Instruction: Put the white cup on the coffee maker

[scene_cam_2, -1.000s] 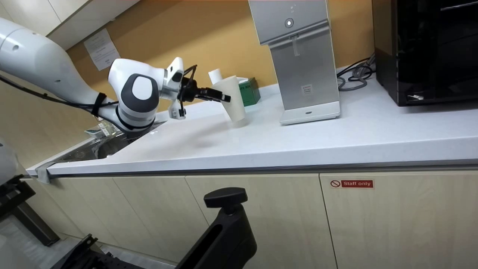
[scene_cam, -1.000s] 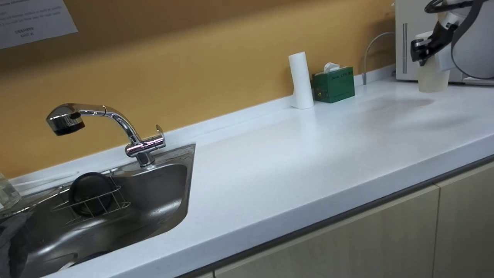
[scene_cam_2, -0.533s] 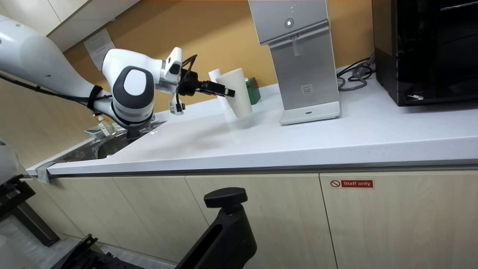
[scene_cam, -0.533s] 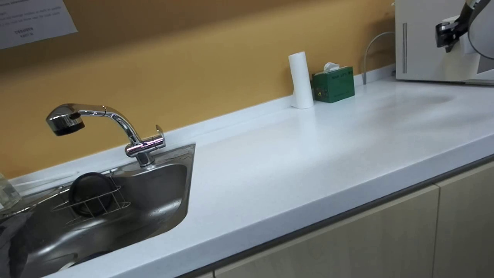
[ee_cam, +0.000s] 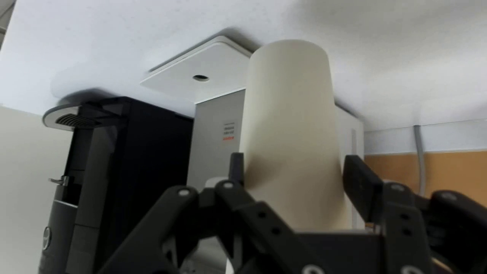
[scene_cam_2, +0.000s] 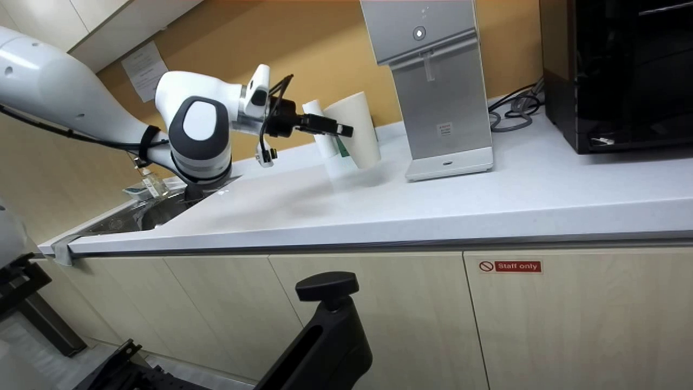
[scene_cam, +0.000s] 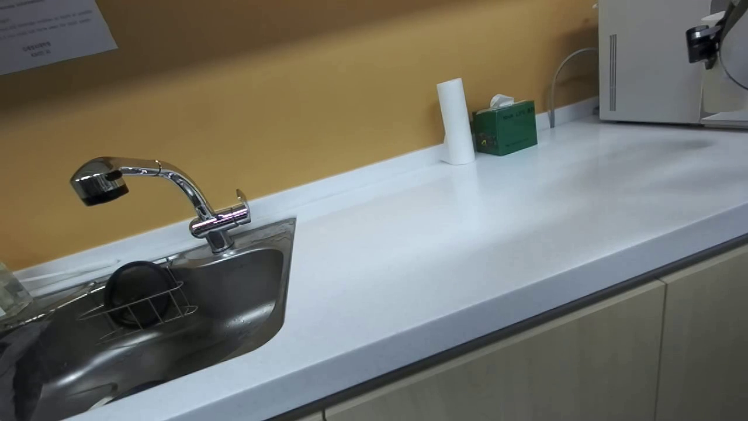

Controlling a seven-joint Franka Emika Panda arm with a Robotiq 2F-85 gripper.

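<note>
The white cup [scene_cam_2: 361, 127] is held in the air above the counter, short of the coffee maker [scene_cam_2: 444, 105], a tall white machine with a silver-grey front. My gripper [scene_cam_2: 344, 130] is shut on the cup. In the wrist view the gripper [ee_cam: 295, 173] has one finger on each side of the cup [ee_cam: 291, 99], whose narrow end points away. The coffee maker's base plate [ee_cam: 213, 74] shows behind and left of the cup there. In an exterior view the cup [scene_cam: 721, 90] is partly hidden by the gripper [scene_cam: 701, 45], in front of the coffee maker [scene_cam: 651, 64].
A white paper roll [scene_cam: 456, 123] and a green tissue box [scene_cam: 505, 128] stand by the wall. A black machine [scene_cam_2: 622, 81] stands past the coffee maker, with loose cables [scene_cam_2: 517, 111] between them. A sink [scene_cam: 234, 292] with a tap [scene_cam: 187, 184] lies at the far end.
My gripper has carried the cup to the right in both exterior views, closer to the coffee maker, and somewhat higher. The grip has stayed shut on the cup.
</note>
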